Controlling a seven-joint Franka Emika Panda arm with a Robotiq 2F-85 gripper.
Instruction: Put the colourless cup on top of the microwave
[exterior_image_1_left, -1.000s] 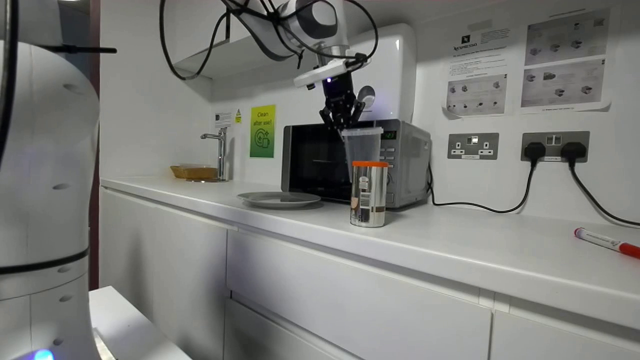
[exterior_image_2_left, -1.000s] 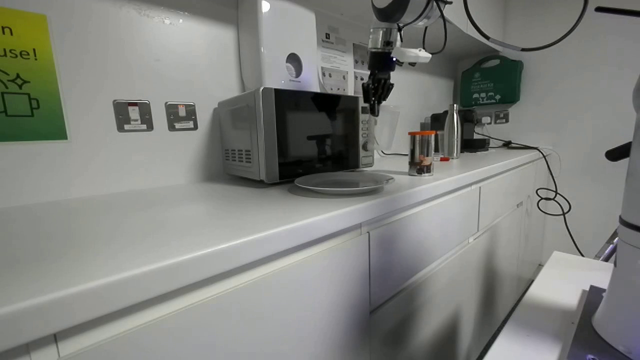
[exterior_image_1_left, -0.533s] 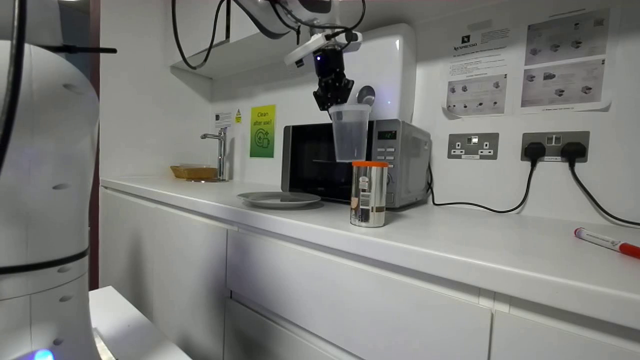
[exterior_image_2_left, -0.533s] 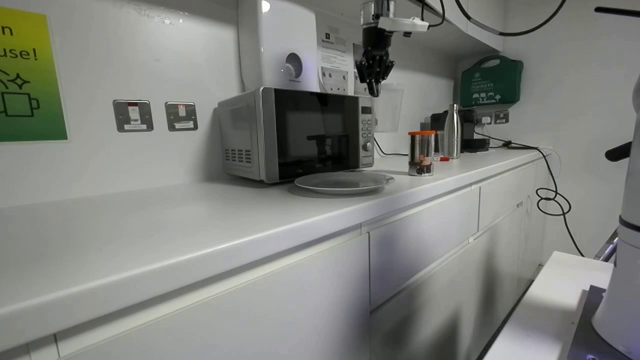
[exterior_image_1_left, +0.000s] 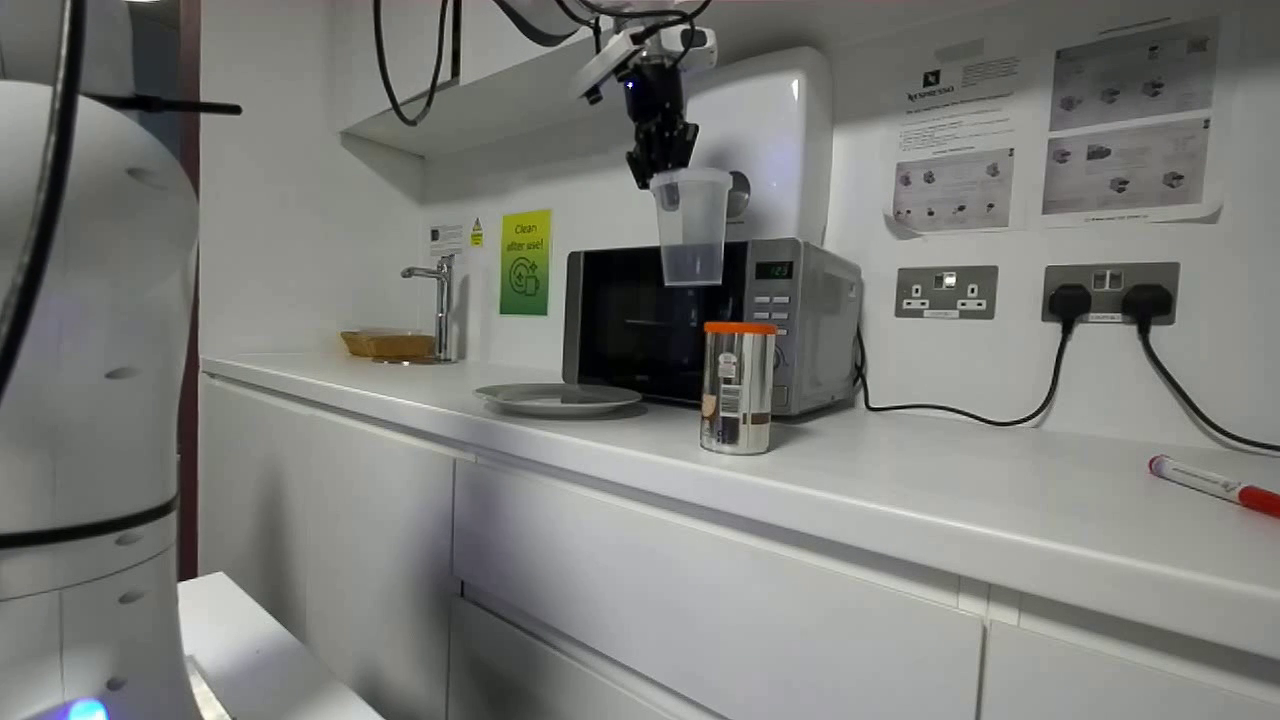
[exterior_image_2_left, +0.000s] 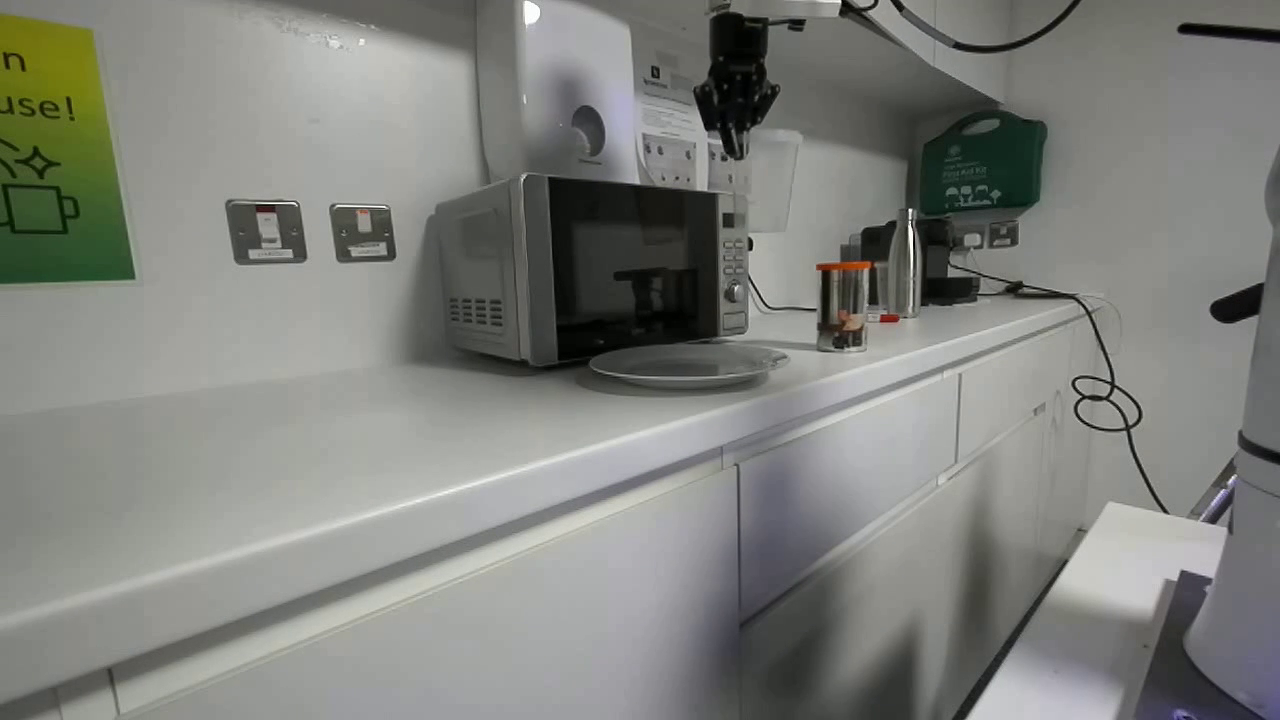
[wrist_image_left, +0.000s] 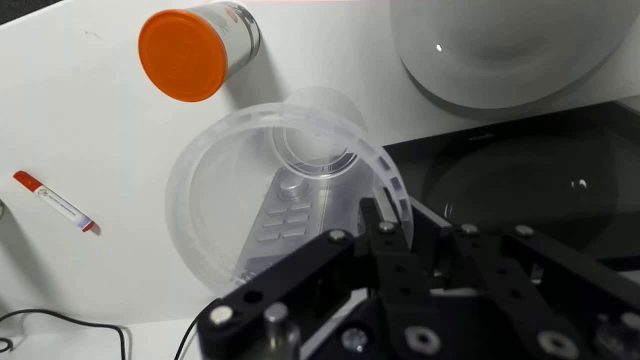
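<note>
The colourless cup (exterior_image_1_left: 692, 235) is a see-through tumbler, held upright in the air in front of the microwave's control side. My gripper (exterior_image_1_left: 662, 165) is shut on one side of its rim. In the wrist view the gripper's fingers (wrist_image_left: 397, 215) pinch the rim of the cup (wrist_image_left: 192, 200), one inside and one outside. The microwave (exterior_image_1_left: 825, 320) is silver-grey with a dark door, which fills the right of the wrist view (wrist_image_left: 520, 185). In an exterior view the cup (exterior_image_2_left: 775, 185) hangs right of the microwave (exterior_image_2_left: 630, 270), its bottom below the microwave's top edge; my gripper (exterior_image_2_left: 736, 145) is above.
A silver tin with an orange lid (exterior_image_1_left: 738, 390) stands below the cup. A grey plate (exterior_image_1_left: 555, 400) lies before the microwave. A white wall-mounted box (exterior_image_1_left: 770, 140) is above and behind the microwave. A red marker (exterior_image_1_left: 1215, 482) lies on the counter. A cupboard (exterior_image_2_left: 850, 70) hangs overhead.
My gripper has risen with the cup and shifted slightly left in both exterior views. The cup has gone from tilted and low behind the tin to upright and above it.
</note>
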